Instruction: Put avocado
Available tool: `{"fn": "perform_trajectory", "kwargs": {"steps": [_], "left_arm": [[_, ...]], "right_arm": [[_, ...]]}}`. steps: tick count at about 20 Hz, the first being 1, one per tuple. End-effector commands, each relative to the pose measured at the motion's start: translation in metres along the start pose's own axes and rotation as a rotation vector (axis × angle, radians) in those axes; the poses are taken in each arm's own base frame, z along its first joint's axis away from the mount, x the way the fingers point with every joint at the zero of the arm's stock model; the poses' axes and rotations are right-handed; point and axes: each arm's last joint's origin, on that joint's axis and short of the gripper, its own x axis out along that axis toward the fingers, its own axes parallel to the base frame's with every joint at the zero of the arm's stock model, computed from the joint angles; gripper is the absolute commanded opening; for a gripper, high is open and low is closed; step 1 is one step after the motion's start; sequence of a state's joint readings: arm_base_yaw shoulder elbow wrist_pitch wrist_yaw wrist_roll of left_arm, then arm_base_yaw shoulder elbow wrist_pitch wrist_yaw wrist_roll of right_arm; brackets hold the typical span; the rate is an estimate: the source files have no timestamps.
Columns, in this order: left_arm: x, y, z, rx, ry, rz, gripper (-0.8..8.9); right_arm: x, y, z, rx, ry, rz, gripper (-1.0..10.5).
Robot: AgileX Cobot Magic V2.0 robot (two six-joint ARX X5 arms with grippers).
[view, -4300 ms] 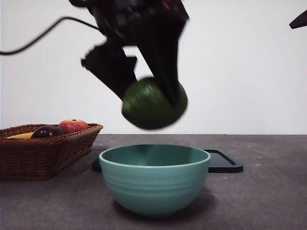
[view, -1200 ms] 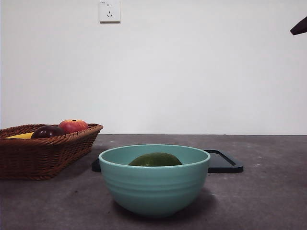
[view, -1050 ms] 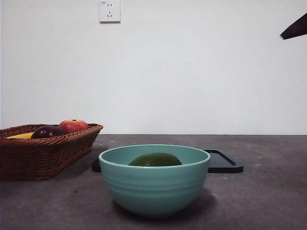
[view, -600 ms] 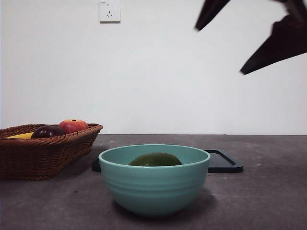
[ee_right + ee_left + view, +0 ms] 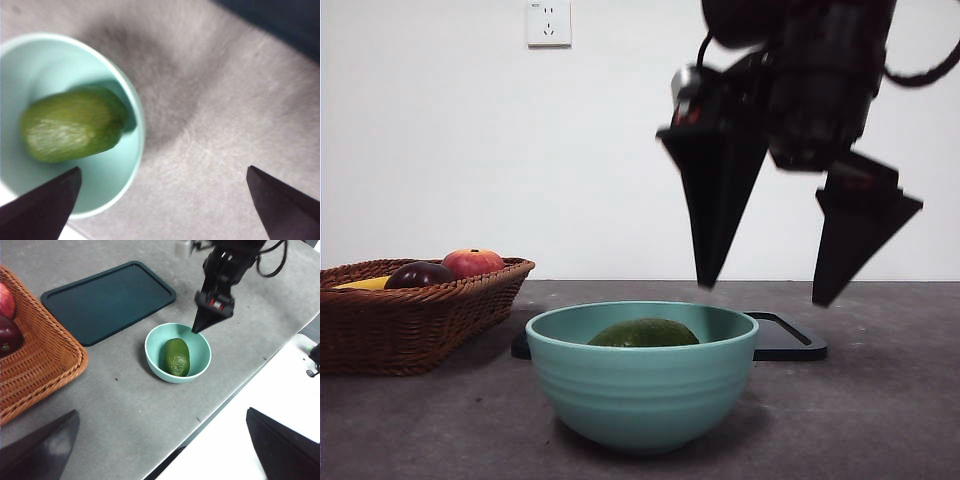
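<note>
The avocado (image 5: 643, 333) lies inside the teal bowl (image 5: 642, 395). The right gripper (image 5: 765, 290) hangs above the bowl's rim, its 2 jaws released wide. The left gripper (image 5: 160, 450) waits high up, jaws spread apart.

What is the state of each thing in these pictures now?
Avocado: lying on its side in the bowl, free of any pincer.
Bowl: upright on the table, holding the avocado.
Tray: flat on the table behind the bowl.
Basket: upright, holding fruit.
Right pincer: open, above the bowl's rim.
Left pincer: open, away from the bowl.
</note>
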State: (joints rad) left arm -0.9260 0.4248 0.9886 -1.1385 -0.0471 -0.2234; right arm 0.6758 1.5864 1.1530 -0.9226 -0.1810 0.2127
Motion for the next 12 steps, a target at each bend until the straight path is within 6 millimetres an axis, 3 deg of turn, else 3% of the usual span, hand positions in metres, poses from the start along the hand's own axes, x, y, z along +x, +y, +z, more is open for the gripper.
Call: {"fn": "perform_trajectory", "kwargs": {"steps": [1,7,12], "left_arm": [[-0.001,-0.001,0.002,0.011,-0.009,-0.008,5.31],[-0.001,-0.001,0.002,0.010,-0.009,-0.008,5.31],[-0.001,-0.001,0.002,0.011,-0.009,-0.008,5.31]], "right_arm": [[0.010,0.004,0.007,-0.023,0.017,-0.004,5.7],[0.033,0.004,0.013,-0.020,0.061,-0.009,4.6],[0.040,0.010,0.017,-0.040,0.036,0.018,1.8]]}}
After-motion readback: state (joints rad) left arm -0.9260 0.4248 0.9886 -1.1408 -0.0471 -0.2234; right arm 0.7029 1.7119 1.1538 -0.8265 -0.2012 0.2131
